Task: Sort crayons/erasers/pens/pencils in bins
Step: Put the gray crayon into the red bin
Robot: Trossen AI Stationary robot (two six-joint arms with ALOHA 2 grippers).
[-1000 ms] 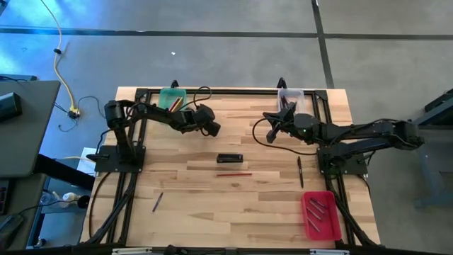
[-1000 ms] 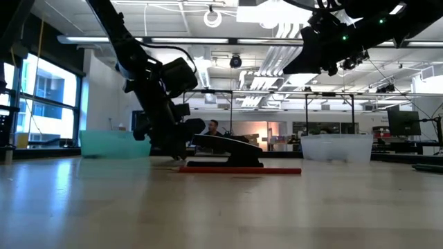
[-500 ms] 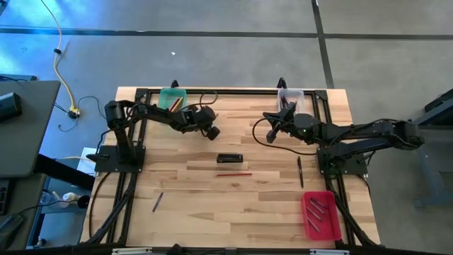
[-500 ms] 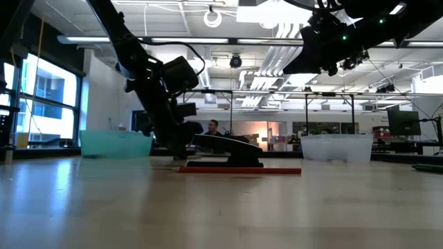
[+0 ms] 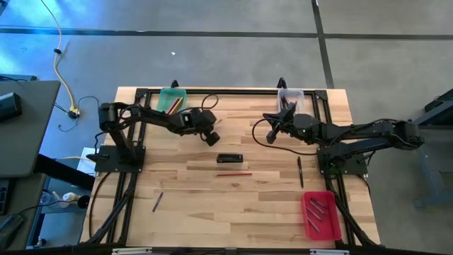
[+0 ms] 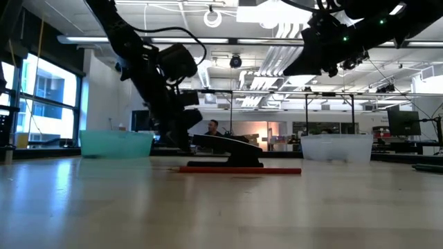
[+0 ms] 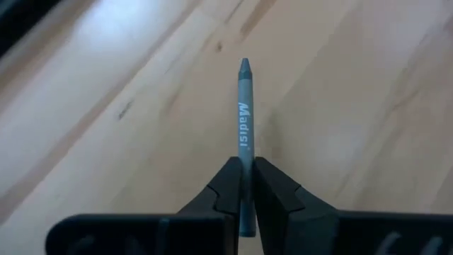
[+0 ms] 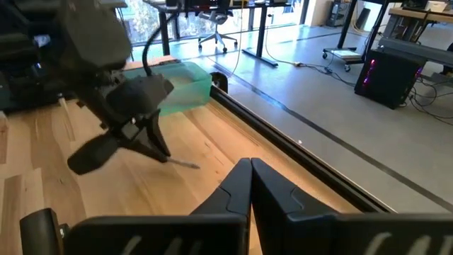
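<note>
left gripper [image 7: 245, 185] is clamped on a grey-green crayon [image 7: 244, 113] w/ white lettering down its side; the crayon runs out past the fingertips [image 7: 228, 185], tip forward, above the wood table [image 7: 106, 106]. in the high view the left gripper [image 5: 212, 136] sits near the table's far edge, a bit toward centre from the green bin [image 5: 172, 98], w/ the crayon showing as a thin sliver at its tip. whether the crayon's tip touches the wood can't be told. right wrist view also shows it pinched in the left gripper [image 8: 159, 152], green bin [image 8: 185, 85] behind.

right gripper [image 8: 249, 185] has its fingers pressed together w/ nothing between them, hanging over the far right part of the table near the clear bin [image 5: 290, 96]; in the high view it's at [image 5: 270, 134].

other items: a black stapler [image 5: 229, 158] lies near the table's middle, w/ a red pencil [image 5: 234, 173] just in front of it, apart from it. a dark pen [image 5: 300, 171] lies lengthwise on the right side, between the right arm's base and the red bin [image 5: 320, 214], which holds a few dark pens. another small dark pen [image 5: 157, 202] lies alone near the front left. green bin has a couple of sticks in it, red and yellowish. low view shows the stapler [image 6: 228, 149] and red pencil [image 6: 239, 170] mid-table, green bin [image 6: 114, 144] left, clear bin [image 6: 337, 147] right.
</note>
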